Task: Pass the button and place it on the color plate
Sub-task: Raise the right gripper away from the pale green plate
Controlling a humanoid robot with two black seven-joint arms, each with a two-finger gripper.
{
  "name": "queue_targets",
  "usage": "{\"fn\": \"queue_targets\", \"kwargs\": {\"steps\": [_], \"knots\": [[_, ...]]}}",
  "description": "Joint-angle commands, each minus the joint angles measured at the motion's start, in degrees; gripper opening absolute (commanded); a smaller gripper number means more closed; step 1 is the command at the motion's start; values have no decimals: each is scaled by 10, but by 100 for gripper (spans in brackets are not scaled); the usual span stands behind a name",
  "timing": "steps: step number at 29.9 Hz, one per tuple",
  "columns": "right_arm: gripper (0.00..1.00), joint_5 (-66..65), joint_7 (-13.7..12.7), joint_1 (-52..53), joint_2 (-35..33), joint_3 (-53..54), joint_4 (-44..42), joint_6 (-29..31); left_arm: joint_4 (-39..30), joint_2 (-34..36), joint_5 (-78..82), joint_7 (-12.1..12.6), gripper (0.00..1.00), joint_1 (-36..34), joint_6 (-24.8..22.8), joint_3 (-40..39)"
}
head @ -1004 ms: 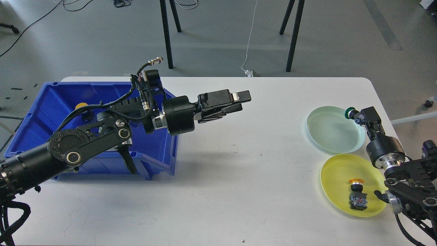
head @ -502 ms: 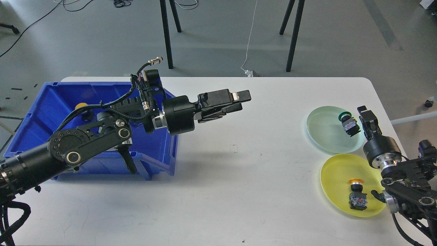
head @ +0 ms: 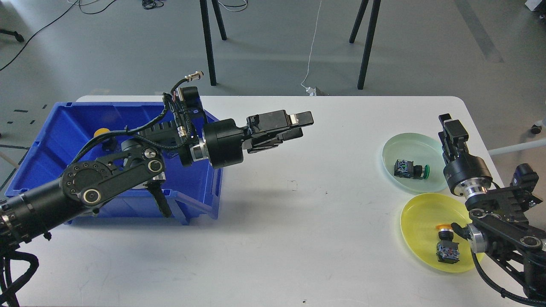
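A green-capped button [head: 410, 169] lies on its side on the pale green plate [head: 409, 145] at the right of the white table. An orange-capped button [head: 446, 247] lies on the yellow plate [head: 420, 217] just in front of it. My right gripper [head: 451, 126] is raised beside the green plate's right rim, open and empty, clear of the green button. My left gripper [head: 298, 126] hangs over the table's middle left, just right of the blue bin [head: 51, 140], with its fingers wide open and nothing in them.
A yellow-capped button [head: 101, 132] lies in the blue bin, partly hidden behind my left arm. Bare white tabletop [head: 307, 221] spans the space between the bin and the plates. Black stand legs rise from the floor beyond the table's far edge.
My right gripper let go of the green button, which dropped onto the green plate and rolled to its lower middle. The right gripper then pulled back and up. The left arm stayed still.
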Motion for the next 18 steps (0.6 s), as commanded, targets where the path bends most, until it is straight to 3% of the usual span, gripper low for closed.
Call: {"fn": "queue_targets", "kwargs": {"steps": [1,4,6,8,10,13,18], "knots": [[70,0,0,-38,-36,68,139,117,11,22,-97,0,94,22,-6,-46],[72,4,0,-55,-42,123,212,227,11,81,-164,0,96,59,-27,-118],[76,42,0,-62,-41,139,222,280,12,101,-190,0,96,88,-69,-172],[95,114,0,-62,-34,145,218,331,13,113,-215,0,98,126,-69,-245],[98,159,0,-60,-18,151,214,361,12,112,-220,0,99,165,-69,-313],[99,172,0,-60,3,168,216,376,10,102,-220,0,99,207,-69,-380],[99,178,0,-60,41,211,210,350,8,66,-216,0,99,216,-69,-381]]}}
